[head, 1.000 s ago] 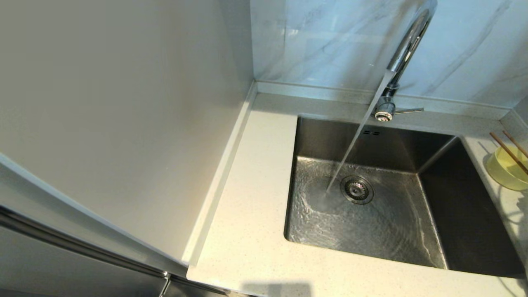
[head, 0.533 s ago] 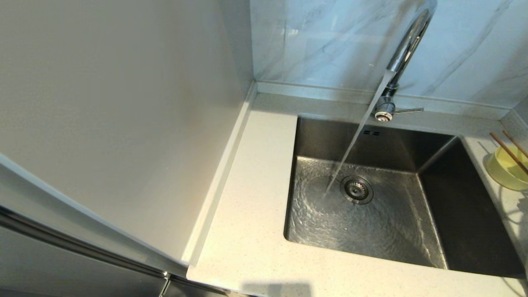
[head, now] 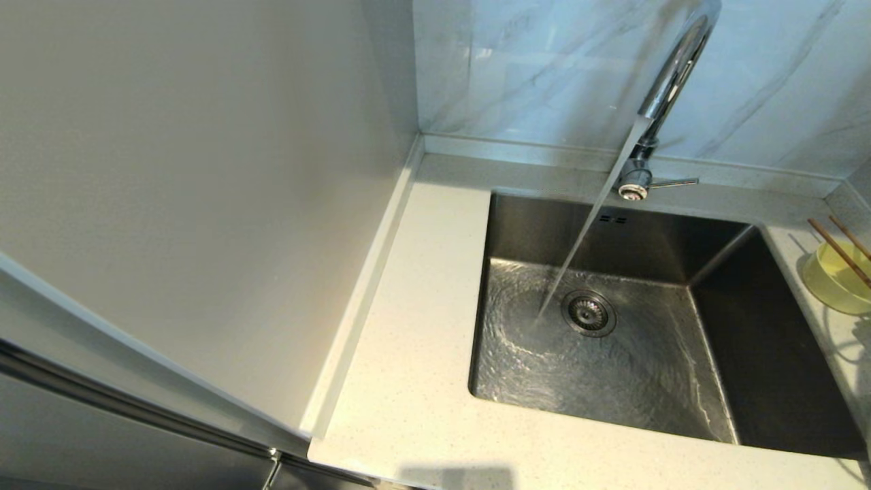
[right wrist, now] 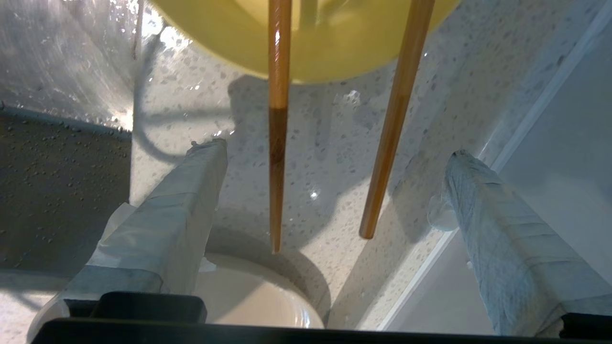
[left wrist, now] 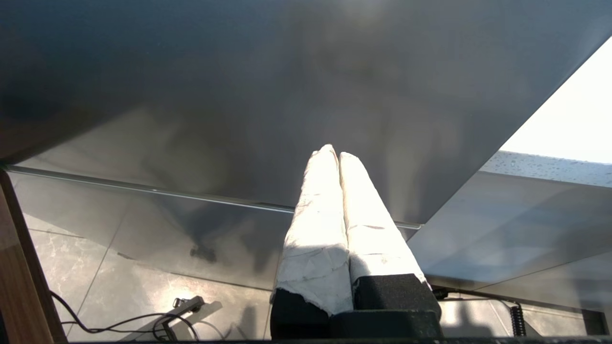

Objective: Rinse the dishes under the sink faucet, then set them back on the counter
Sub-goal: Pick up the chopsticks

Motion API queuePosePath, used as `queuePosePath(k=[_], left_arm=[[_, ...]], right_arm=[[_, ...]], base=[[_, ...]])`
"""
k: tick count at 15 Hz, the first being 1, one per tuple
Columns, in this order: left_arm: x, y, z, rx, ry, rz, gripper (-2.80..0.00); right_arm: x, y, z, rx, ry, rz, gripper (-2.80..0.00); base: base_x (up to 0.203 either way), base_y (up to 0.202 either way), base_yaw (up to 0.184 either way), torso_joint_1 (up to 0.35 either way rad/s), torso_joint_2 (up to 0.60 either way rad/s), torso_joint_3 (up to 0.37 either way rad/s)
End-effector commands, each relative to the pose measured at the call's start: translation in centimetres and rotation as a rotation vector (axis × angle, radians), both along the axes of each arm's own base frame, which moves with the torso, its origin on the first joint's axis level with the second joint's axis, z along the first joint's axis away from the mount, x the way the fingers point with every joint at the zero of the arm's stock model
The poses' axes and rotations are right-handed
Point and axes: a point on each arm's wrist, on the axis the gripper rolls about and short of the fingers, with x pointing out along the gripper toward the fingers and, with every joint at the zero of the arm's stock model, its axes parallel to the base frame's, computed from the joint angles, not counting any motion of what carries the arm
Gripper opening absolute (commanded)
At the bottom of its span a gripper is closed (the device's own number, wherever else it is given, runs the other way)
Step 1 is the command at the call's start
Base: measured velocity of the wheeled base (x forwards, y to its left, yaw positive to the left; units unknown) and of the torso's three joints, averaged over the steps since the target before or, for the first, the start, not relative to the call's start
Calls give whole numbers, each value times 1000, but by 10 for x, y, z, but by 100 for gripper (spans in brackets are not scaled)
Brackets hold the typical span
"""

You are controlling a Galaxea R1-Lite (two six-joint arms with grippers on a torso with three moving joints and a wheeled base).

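Chopsticks (right wrist: 279,124) sit right between my right gripper (right wrist: 334,157)'s 2 taped fingers (right wrist: 186,205), which are spread wide and touch neither stick. Both sticks rest across the rim of the yellow bowl (right wrist: 306,52), their free ends reaching out over the speckled counter (right wrist: 330,157). Just past those ends, the pale cream plate (right wrist: 248,301) lies flat on the same counter. From the head view, I see the bowl (head: 833,286) at the frame's right edge, beside the sink (head: 612,320), with the chopsticks (head: 840,250) slanting over it; my right arm itself is out of that view. Water runs from the chrome faucet (head: 670,82) in a slanted stream and lands beside the drain strainer (head: 588,313), rippling over the basin floor. My left gripper (left wrist: 334,155) is held up by a grey cabinet panel (left wrist: 239,95), its 2 fingers pressed together on nothing. I can read no brand, label or writing anywhere.
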Motion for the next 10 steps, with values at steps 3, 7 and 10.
queuePosePath(k=[3,7,10], left_arm=[[0,0,0,0,0,0,-280],[0,0,0,0,0,0,-280],[0,0,0,0,0,0,-280]], right_arm=[[4,-3,-5,9,9,5,0],[6,-4,-10,17,20,3,0],[11,-2,-13,23,24,18,0]], base=[[0,0,0,0,0,0],[0,0,0,0,0,0],[0,0,0,0,0,0]])
